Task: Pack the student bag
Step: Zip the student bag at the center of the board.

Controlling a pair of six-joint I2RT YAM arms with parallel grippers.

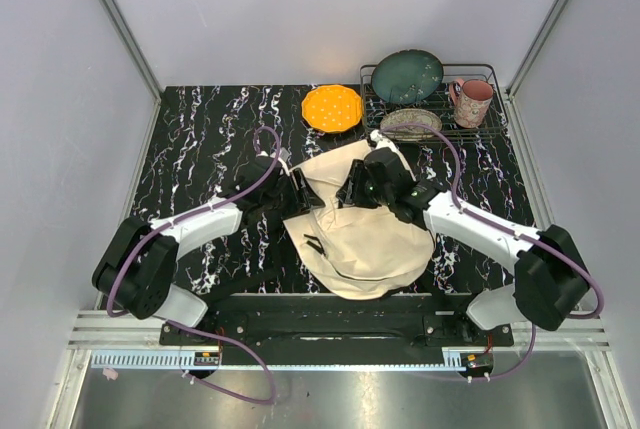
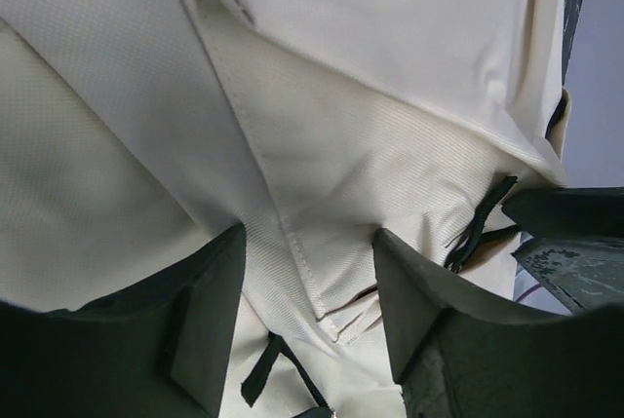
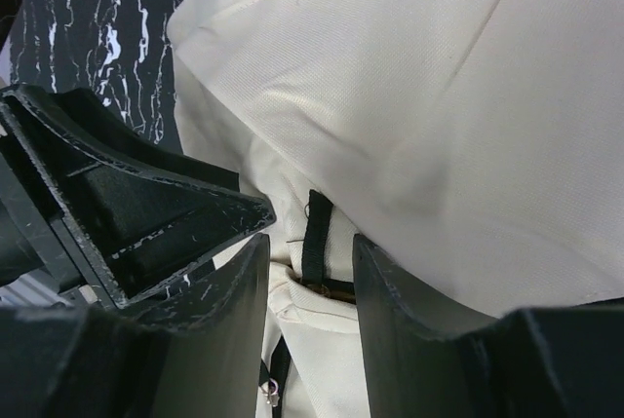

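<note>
Black marbled tabletop (image 1: 200, 139) between pale walls, with the student bag (image 1: 365, 244) slumped at the near middle, just ahead of the arm bases, its opening not visible. Left tool (image 2: 310, 252) spread astride a stitched seam fold, right tool (image 3: 312, 252) spread either side of a black strap loop (image 3: 317, 233), neither yet pinching. Beyond, only an orange plate (image 1: 332, 108) and a dish rack (image 1: 490, 71) of crockery; nothing to pack in sight, so seems either barely begun or down to closing up.

free: table (image 1: 200, 139) left of student bag (image 1: 370, 249) | blocked: far right, dish rack (image 1: 470, 71), orange plate (image 1: 332, 108)
</note>
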